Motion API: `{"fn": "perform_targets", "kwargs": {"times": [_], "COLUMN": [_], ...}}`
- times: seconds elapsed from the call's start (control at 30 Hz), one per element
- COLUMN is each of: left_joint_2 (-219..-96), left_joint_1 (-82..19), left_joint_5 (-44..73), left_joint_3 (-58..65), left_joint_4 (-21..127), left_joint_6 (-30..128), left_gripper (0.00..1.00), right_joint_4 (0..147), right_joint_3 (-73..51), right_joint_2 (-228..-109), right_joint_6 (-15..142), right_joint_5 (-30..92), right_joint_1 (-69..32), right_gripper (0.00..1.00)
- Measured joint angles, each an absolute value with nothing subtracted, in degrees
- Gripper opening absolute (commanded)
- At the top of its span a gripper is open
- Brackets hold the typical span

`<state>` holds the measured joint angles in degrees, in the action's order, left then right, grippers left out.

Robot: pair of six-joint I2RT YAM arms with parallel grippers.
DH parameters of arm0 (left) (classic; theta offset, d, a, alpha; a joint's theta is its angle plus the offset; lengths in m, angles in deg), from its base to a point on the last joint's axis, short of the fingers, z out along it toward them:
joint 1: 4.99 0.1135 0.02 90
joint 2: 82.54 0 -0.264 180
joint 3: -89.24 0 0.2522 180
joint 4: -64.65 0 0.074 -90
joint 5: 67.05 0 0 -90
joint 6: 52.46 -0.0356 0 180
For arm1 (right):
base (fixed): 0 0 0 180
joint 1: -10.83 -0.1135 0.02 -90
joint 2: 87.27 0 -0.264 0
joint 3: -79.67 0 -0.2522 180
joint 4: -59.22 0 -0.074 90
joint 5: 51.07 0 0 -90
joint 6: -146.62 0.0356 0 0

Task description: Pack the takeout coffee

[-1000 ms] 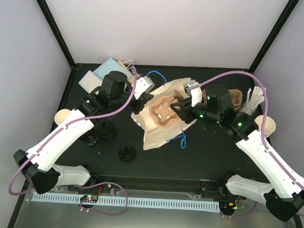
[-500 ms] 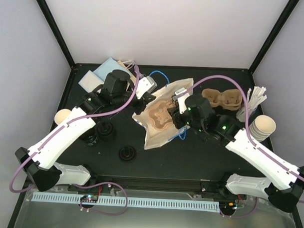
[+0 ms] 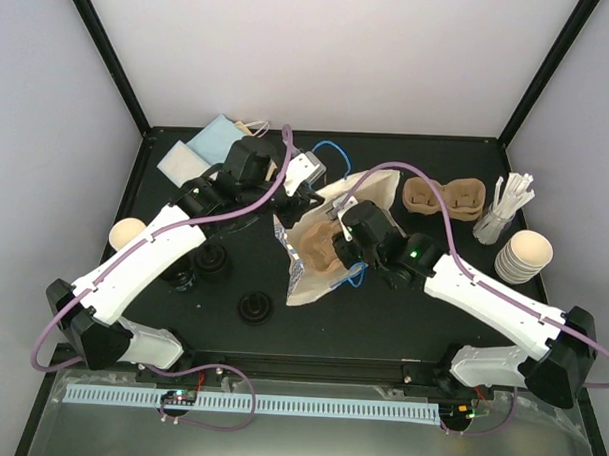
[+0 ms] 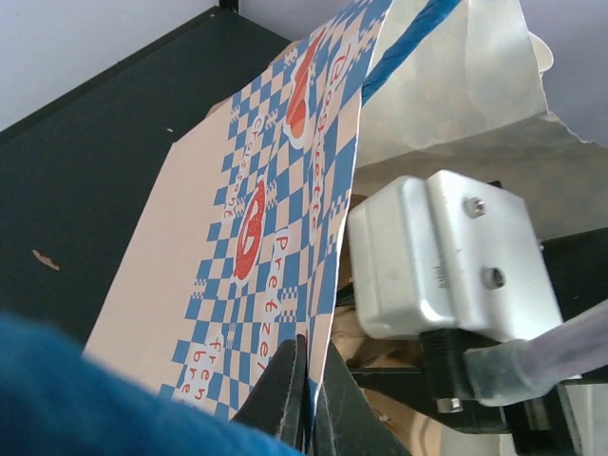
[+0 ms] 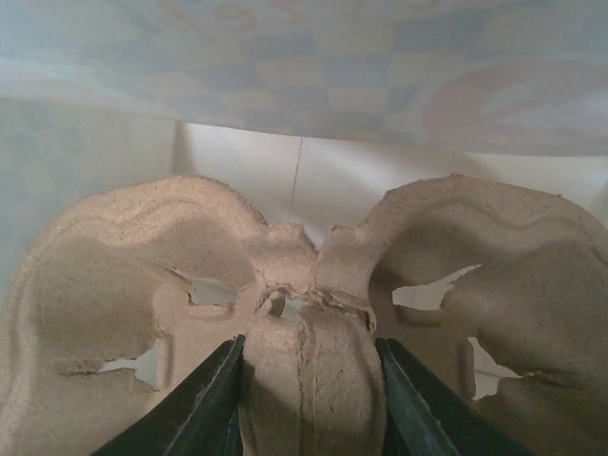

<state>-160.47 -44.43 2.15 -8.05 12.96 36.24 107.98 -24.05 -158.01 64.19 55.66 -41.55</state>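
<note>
The blue-checked paper bag (image 3: 308, 278) lies open mid-table. My left gripper (image 3: 286, 205) is shut on the bag's upper edge and holds the mouth open; in the left wrist view the jaws (image 4: 310, 380) pinch the checked paper (image 4: 256, 209). My right gripper (image 3: 336, 244) reaches into the bag, shut on the centre rib of a brown pulp cup tray (image 3: 316, 251). In the right wrist view the fingers (image 5: 214, 399) flank the rib (image 5: 309, 380), with the tray (image 5: 114, 285) inside the bag (image 5: 304, 85). A second tray (image 3: 444, 196) lies back right. Stacked paper cups (image 3: 524, 256) stand at the right.
One paper cup (image 3: 126, 232) stands at the left edge. Black lids (image 3: 213, 265) (image 3: 254, 306) lie front left. White stir sticks (image 3: 503, 203) stand in a holder back right. Pale blue folded sheets (image 3: 199, 149) lie back left. The right arm's silver camera housing (image 4: 446, 256) is close beside my left gripper.
My right gripper has moved left and pushed the tray deeper into the bag. My left gripper has shifted right with the bag edge, standing the mouth up. The second tray is uncovered.
</note>
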Motion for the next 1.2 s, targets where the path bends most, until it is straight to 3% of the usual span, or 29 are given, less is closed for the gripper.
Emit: {"fn": "perform_targets", "kwargs": {"times": [1.2], "left_joint_2": [-162.0], "left_joint_1": [-52.7], "left_joint_5": [16.1], "left_joint_3": [-8.4], "left_joint_4": [11.5], "left_joint_6": [32.8], "left_gripper": [0.02], "right_joint_4": [123.5], "right_joint_3": [-10.8], "right_joint_2": [-162.8], "right_joint_6": [79.7], "right_joint_5": [55.6], "right_joint_1": [-40.8], "right_gripper": [0.38]}}
